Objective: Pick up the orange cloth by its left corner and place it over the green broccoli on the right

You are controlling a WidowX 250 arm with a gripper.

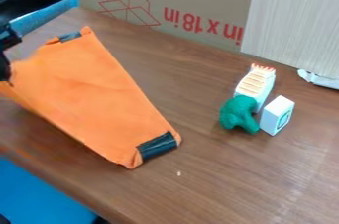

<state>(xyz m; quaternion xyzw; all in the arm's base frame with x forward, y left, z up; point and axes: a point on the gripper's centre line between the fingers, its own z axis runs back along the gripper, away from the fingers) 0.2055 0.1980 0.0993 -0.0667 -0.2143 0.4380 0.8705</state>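
At the left edge of the camera view is the black gripper, partly cut off by the frame. It meets the left corner of an orange cloth, whose edge looks blurred there. The cloth lies across the left half of the brown table, with dark tape on its top corner and its lower right corner. To the right stand a green broccoli-shaped toy, a white block with a green mark, and a white object with an orange-striped face and reddish tips. These three sit close together, well apart from the gripper.
A cardboard box with red print and a pale ridged panel stand along the back of the wooden table. White crumpled material lies by the panel's foot. Blue surfaces show past the table's edge at lower left and upper left.
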